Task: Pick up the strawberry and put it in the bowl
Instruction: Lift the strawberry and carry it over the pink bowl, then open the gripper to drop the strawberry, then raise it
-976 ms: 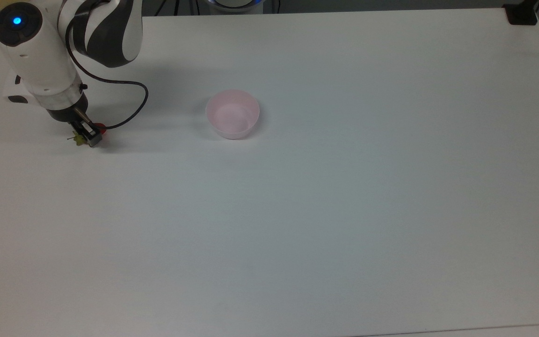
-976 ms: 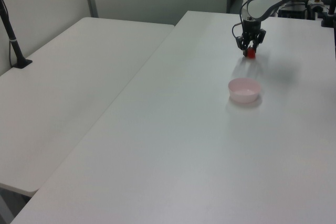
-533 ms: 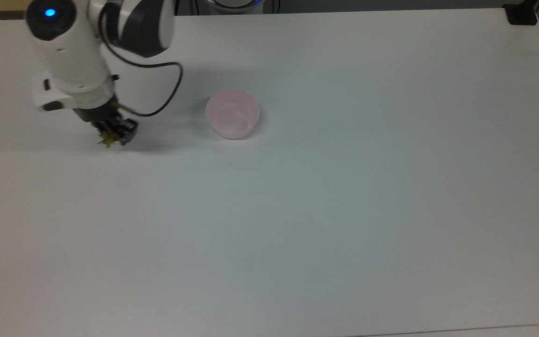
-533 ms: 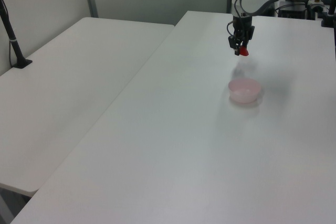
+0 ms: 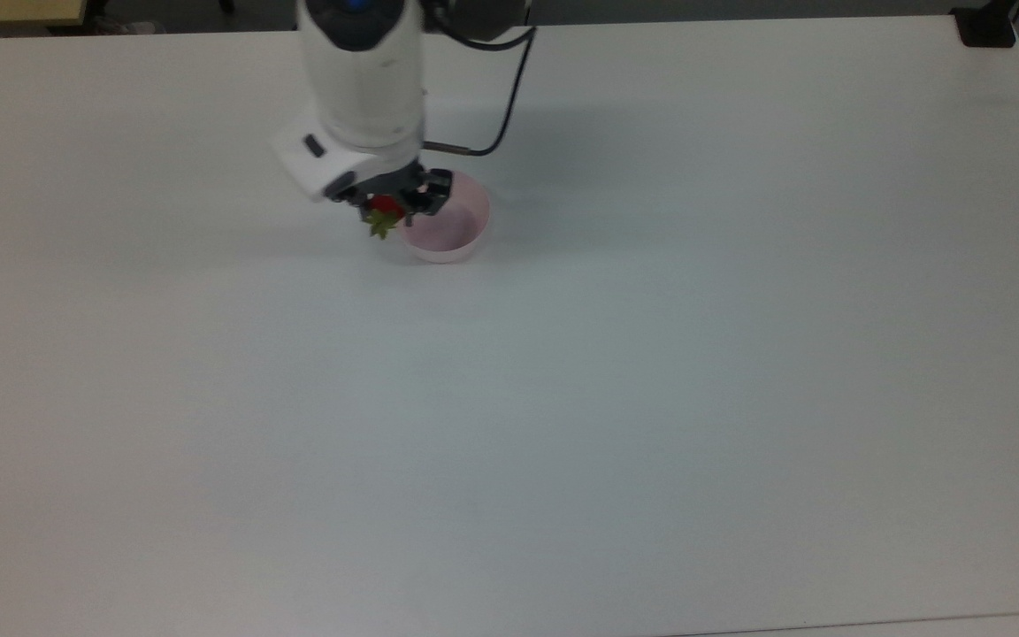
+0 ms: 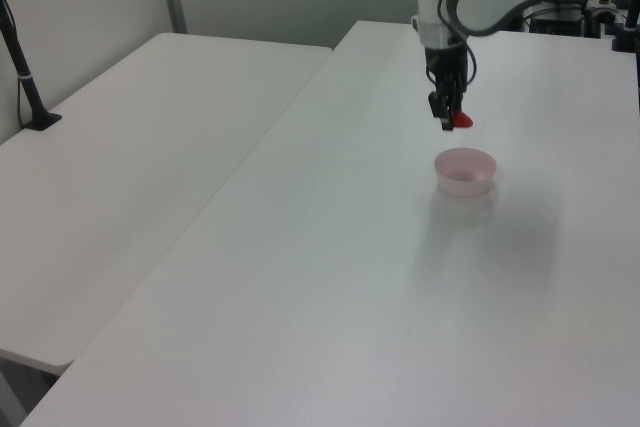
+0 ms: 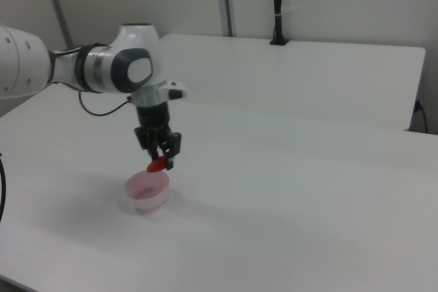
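Carried across the white table (image 5: 651, 398) from the top view's left, the gripper (image 5: 394, 205) pinches the strawberry (image 5: 383, 211) in the air above the pink bowl's (image 5: 452, 239) near rim.

My white table (image 5: 651, 398) carries the pale pink bowl (image 5: 456, 239) toward the top view's upper left.

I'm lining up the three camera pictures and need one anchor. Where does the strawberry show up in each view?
Top view: the strawberry is upper centre-left, held in the tool at the pink bowl's left rim.
Left view: the strawberry is upper right, held above the bowl.
Right view: the strawberry is centre-left, just above the bowl.
Shared landmark: the pink bowl.
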You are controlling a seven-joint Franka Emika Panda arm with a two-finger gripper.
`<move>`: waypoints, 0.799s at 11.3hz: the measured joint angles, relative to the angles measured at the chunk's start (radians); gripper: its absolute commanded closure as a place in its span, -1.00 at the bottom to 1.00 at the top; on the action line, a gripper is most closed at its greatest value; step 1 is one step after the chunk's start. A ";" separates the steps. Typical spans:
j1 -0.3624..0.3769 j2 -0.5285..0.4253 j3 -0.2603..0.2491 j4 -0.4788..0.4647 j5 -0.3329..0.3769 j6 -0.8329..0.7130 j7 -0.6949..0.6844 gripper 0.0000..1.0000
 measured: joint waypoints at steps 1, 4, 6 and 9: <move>0.033 -0.008 0.000 -0.038 0.000 0.000 0.026 -0.16; 0.045 -0.014 -0.002 -0.073 0.000 0.000 0.036 -1.00; 0.054 -0.040 -0.002 -0.073 0.000 -0.028 0.041 -1.00; 0.092 -0.119 -0.002 -0.052 0.000 -0.102 0.051 -1.00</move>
